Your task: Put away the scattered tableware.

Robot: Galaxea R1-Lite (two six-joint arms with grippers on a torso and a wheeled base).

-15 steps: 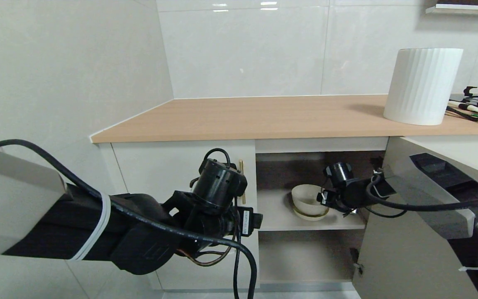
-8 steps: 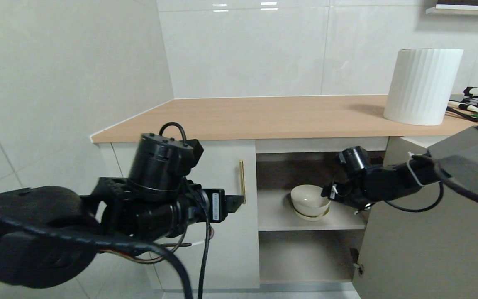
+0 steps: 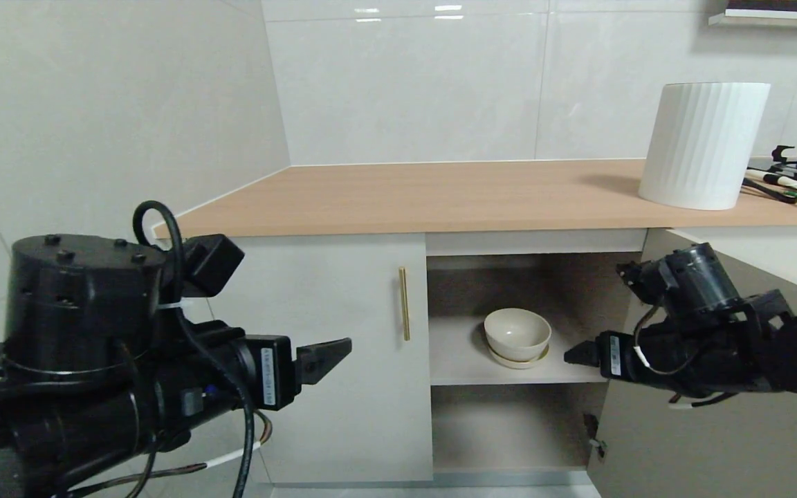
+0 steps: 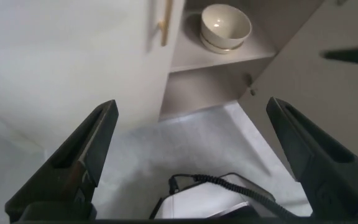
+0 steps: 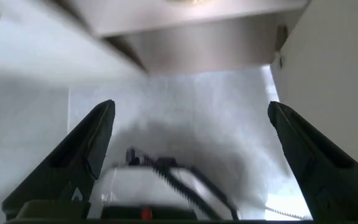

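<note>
A cream bowl [image 3: 517,333] stands upright on a small plate [image 3: 517,360] on the upper shelf [image 3: 461,360] of the open cabinet; the left wrist view also has the bowl [image 4: 226,23]. My right gripper [image 3: 576,354] hangs just outside the cabinet, to the right of the bowl and apart from it. Its fingers [image 5: 86,162] are spread wide with nothing between them. My left gripper [image 3: 333,351] is in front of the closed left door, open and empty, with fingers [image 4: 79,162] far apart.
The closed left door carries a gold handle [image 3: 404,303]. The right door [image 3: 682,436] stands open beside my right arm. The lower shelf [image 3: 509,425] is bare. On the wooden counter [image 3: 440,197] stand a white ribbed container [image 3: 706,144] and several utensils [image 3: 796,181].
Both arms have drawn back from the cabinet toward the camera. The right gripper has come away from the bowl, which went from tilted to upright on its plate.
</note>
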